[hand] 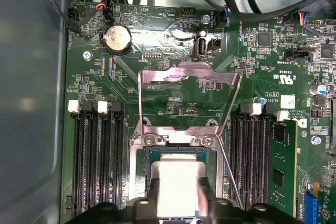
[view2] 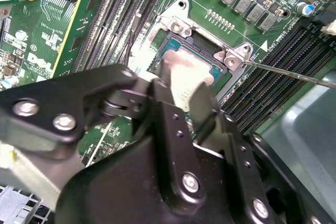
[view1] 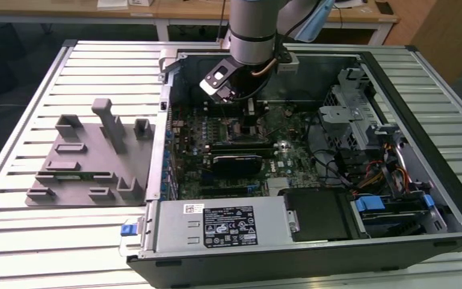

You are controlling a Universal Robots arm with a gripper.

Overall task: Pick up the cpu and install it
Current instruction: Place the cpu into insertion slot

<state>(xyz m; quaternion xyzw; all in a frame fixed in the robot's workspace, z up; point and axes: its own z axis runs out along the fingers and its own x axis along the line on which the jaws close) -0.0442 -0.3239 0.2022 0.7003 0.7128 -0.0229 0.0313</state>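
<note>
A: Cpu appearance?
B: The cpu (hand: 176, 174) is a flat, pale silvery square.
A: Location?
B: Between the tool's open fingers, in the open socket (hand: 178, 140) on the motherboard (hand: 173, 51) inside the case (view1: 311, 265).

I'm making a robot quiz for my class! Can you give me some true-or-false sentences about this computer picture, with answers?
1. The gripper is inside the open computer case. True.
2. The cpu sits between the gripper's fingers, right at the socket. True.
3. The socket's metal cover plate is shut flat. False: it is flipped open.
4. The grey holder tray lies inside the computer. False: it lies on the slatted table, to the exterior view's left of the case.
5. A round coin battery sits on the green board. True.
</note>
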